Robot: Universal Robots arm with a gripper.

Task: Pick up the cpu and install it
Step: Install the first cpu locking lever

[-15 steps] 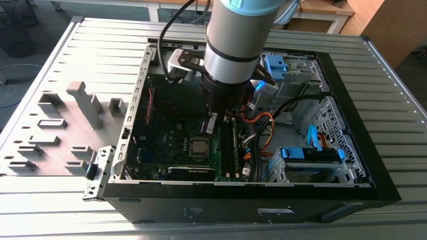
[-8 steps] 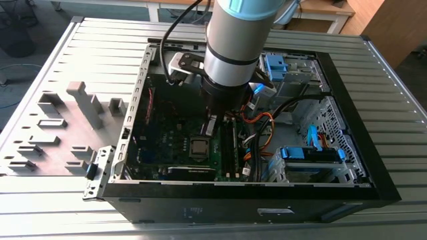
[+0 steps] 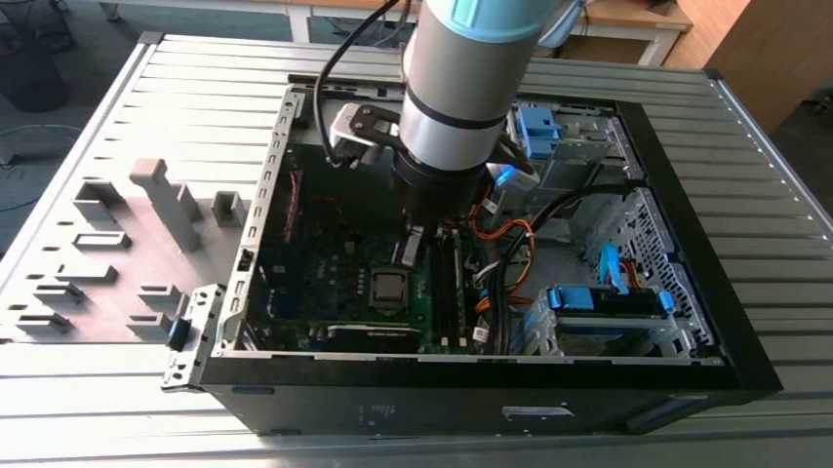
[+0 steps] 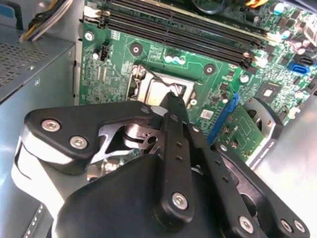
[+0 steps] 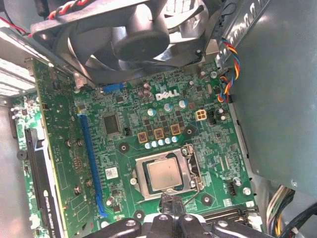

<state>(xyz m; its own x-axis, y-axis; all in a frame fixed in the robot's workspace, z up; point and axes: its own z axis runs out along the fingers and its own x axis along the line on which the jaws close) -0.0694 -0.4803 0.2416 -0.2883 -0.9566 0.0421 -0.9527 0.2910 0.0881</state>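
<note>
- I see the PC case (image 3: 729,322) lying open on the slatted metal table (image 3: 117,107), with the arm (image 3: 456,107) reaching down into its middle.
- On the exterior view's left, grey fixture blocks (image 3: 156,210) stand on the table beside the case.
- The green motherboard (image 5: 148,119) lies flat in the case; the first wrist view shows me a large black fan (image 5: 133,37) at its far side, and a blue slot (image 5: 89,163).
- The second wrist view gives me the long black memory slots (image 4: 178,27) beyond the socket.
- The gripper (image 4: 171,101) hangs just above the socket's edge; its black fingers (image 4: 173,134) come together to one tip, clenched with nothing between them.
- The cpu (image 5: 163,174) is a small square chip with a dull silver-grey top, sitting flat in the socket frame (image 5: 140,182) near the board's middle, apart from the fingertips.
</note>
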